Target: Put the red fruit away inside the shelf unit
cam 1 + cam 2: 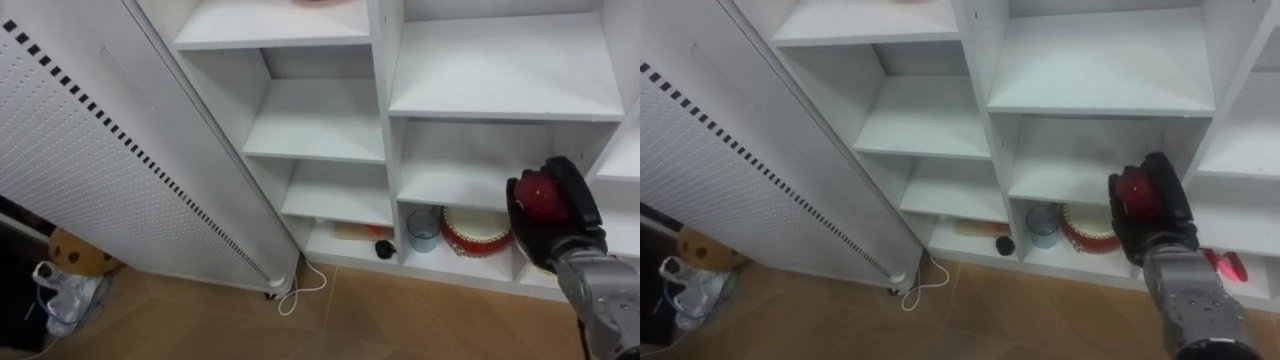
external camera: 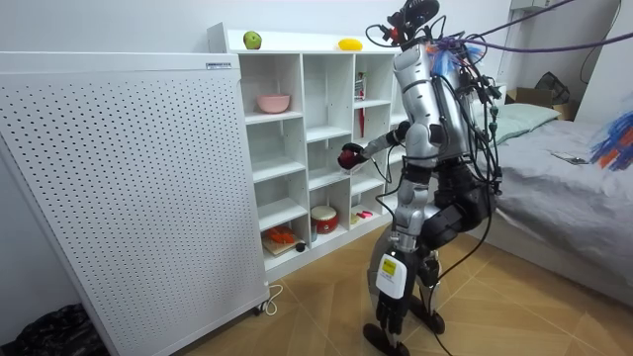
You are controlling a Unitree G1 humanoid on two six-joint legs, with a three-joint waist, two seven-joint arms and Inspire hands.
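My right hand (image 1: 568, 218) comes in from the lower right and is shut on a round red fruit (image 1: 540, 194), held up in front of the white closet (image 1: 382, 120). The fruit hangs level with the closet's middle column, just before a bare shelf (image 1: 455, 185) above the bottom row. In the room view I stand facing the closet with that arm stretched toward it, the red fruit (image 2: 348, 156) close to the middle compartments. A green apple (image 2: 252, 40) and a yellow fruit (image 2: 348, 44) lie on the closet's top.
A tall white perforated panel (image 1: 90, 170) stands left of the closet, with a white cord (image 1: 305, 288) on the floor by it. The bottom row holds a round red drum (image 1: 476, 230), a glass cup (image 1: 422, 229) and a small dark object (image 1: 384, 249). A pink bowl (image 2: 274, 103) sits on an upper shelf. A bed (image 2: 564, 188) is behind me.
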